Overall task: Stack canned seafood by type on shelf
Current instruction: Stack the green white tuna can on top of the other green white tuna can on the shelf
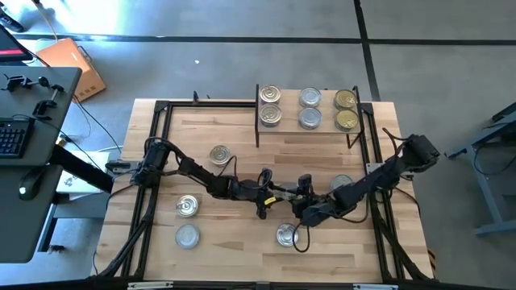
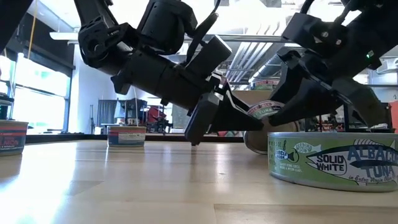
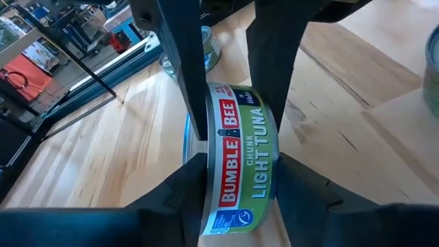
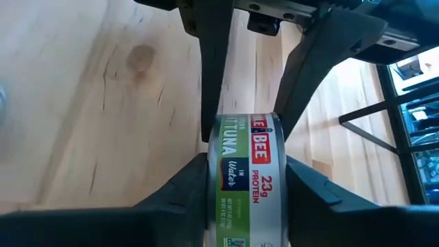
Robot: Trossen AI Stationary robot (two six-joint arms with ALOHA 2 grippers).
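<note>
A: How are the two arms posed?

B: Both dark arms reach low toward the middle of the light butcher-block counter point(image 1: 242, 242). The left pincer point(image 1: 280, 192) and the right pincer point(image 1: 292, 196) meet there, tip to tip, over one tin.

A: Which tin?

B: A short round metal tin with a red, white and green Bumble Bee chunk light tuna label point(image 3: 240, 154). It stands on its edge between them, lifted just off the wood, as the low view shows it point(image 2: 264, 111).

A: Who has hold of it?

B: Both. In the left wrist view that arm's fingers point(image 3: 182, 195) are closed to the tin's width, pressing its two flat faces, and the other arm's fingers bracket it from the far side. The right wrist view shows the same tin point(image 4: 243, 178) between the right arm's fingers point(image 4: 188, 189), also touching its faces.

A: And the other cans?

B: Six shiny-lidded tins sit in two rows on the small light-wood shelf on black legs point(image 1: 310, 131) at the counter's far edge: two gold-toned tins point(image 1: 346, 109) at the right end, silver ones beside them. Loose tins lie on the counter: one point(image 1: 219, 155) near the left arm, two point(image 1: 187, 221) at the near left, one point(image 1: 288, 235) just under the right arm. A green-labelled solid white albacore tin point(image 2: 333, 160) stands nearest the low camera.
</note>
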